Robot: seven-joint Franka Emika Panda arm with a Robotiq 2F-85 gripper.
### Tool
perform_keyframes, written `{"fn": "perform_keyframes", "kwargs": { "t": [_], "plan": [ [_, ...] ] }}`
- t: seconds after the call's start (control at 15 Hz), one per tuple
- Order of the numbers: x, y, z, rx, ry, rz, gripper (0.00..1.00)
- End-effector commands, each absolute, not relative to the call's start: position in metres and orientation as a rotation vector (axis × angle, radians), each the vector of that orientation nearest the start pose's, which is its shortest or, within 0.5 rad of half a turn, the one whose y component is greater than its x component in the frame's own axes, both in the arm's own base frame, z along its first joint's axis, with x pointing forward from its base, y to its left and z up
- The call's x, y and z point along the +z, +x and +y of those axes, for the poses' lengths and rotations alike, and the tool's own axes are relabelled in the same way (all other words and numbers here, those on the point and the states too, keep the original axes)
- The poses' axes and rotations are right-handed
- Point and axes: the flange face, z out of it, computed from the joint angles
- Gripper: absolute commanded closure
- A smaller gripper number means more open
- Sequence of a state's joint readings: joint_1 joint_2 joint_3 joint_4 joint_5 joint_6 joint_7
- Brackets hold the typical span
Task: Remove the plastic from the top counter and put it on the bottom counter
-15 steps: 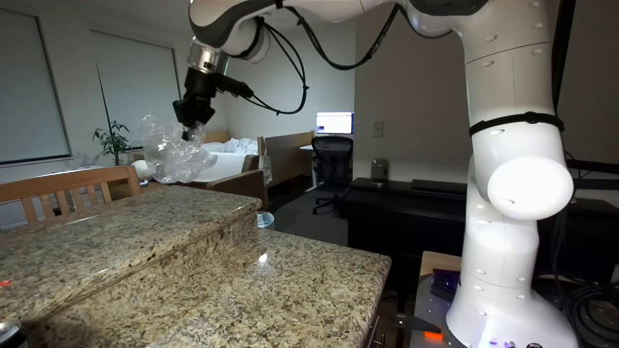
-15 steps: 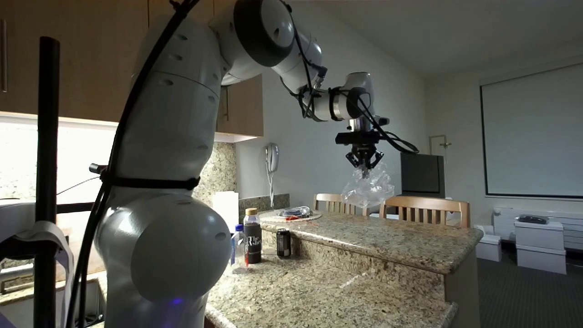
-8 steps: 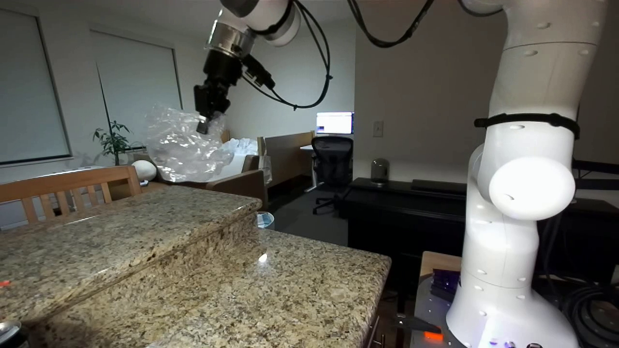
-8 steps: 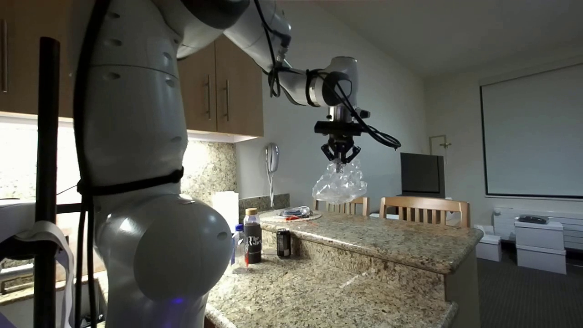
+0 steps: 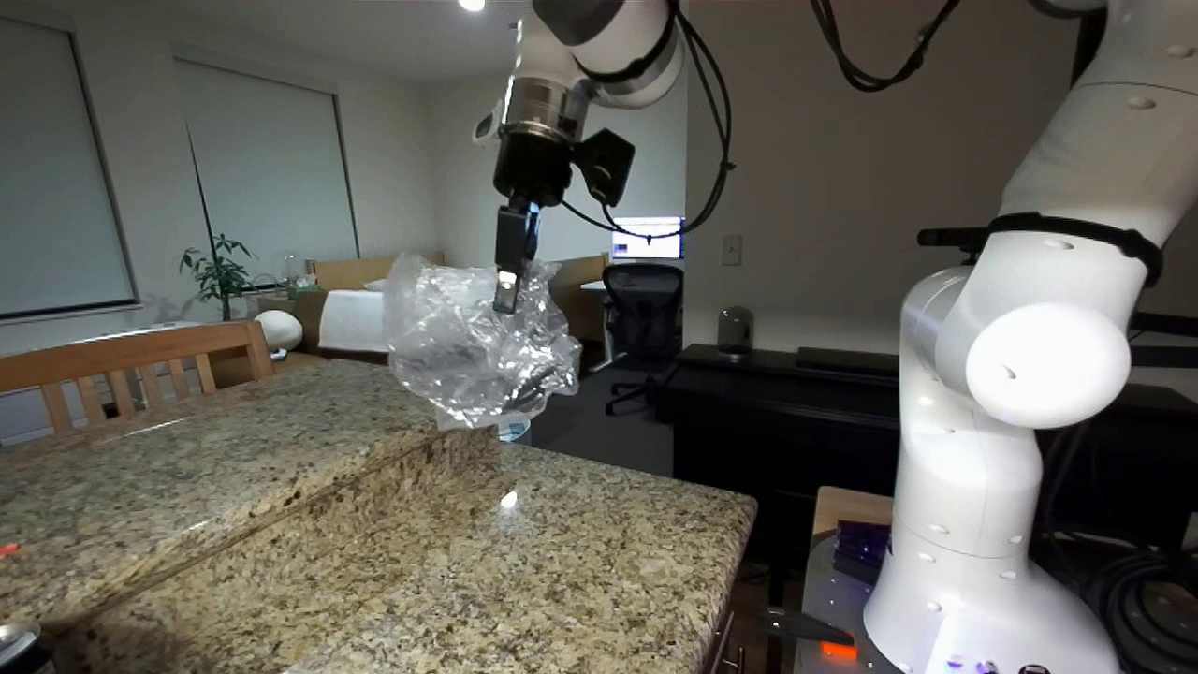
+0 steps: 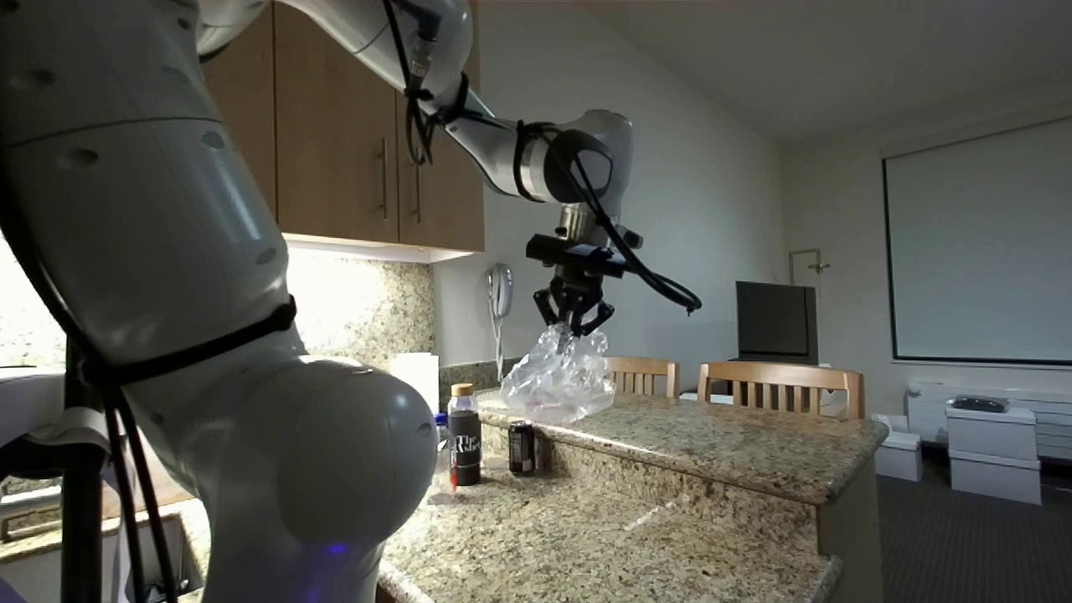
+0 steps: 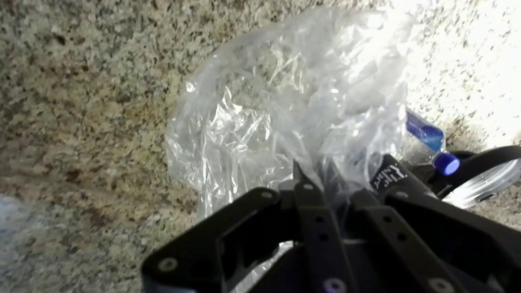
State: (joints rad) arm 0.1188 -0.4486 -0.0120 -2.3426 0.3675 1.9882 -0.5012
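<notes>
Crumpled, clear plastic film (image 5: 459, 351) hangs in mid-air, pinched between the fingers (image 7: 325, 260) of the black two-fingered gripper (image 7: 314, 173). In both exterior views the film's lower part overlaps the raised, speckled granite top counter (image 6: 737, 435); whether it hangs directly over it, I cannot tell. Lower than the top counter lies the speckled granite bottom counter (image 6: 586, 544), where a black cylindrical can (image 6: 521, 447) stands upright close beside the top counter, near a dark, tan-capped bottle (image 6: 465, 435).

Home kitchen: wall cabinets (image 6: 343, 159), bed (image 5: 353, 321) beyond.
</notes>
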Motion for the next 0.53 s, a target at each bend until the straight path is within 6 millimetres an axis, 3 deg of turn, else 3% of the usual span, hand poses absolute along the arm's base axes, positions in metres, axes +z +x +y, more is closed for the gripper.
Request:
{"fn": "perform_keyframes", "kwargs": {
  "t": [0.0,0.27,0.47],
  "plan": [
    [0.475,0.387,0.060,-0.208,-2.736,-0.693,0.91],
    [0.426,0.376,0.055,-0.192,-2.781,-0.654,0.92],
    [0.403,0.378,0.052,-0.147,-2.804,-0.650,0.92]
  ]
}}
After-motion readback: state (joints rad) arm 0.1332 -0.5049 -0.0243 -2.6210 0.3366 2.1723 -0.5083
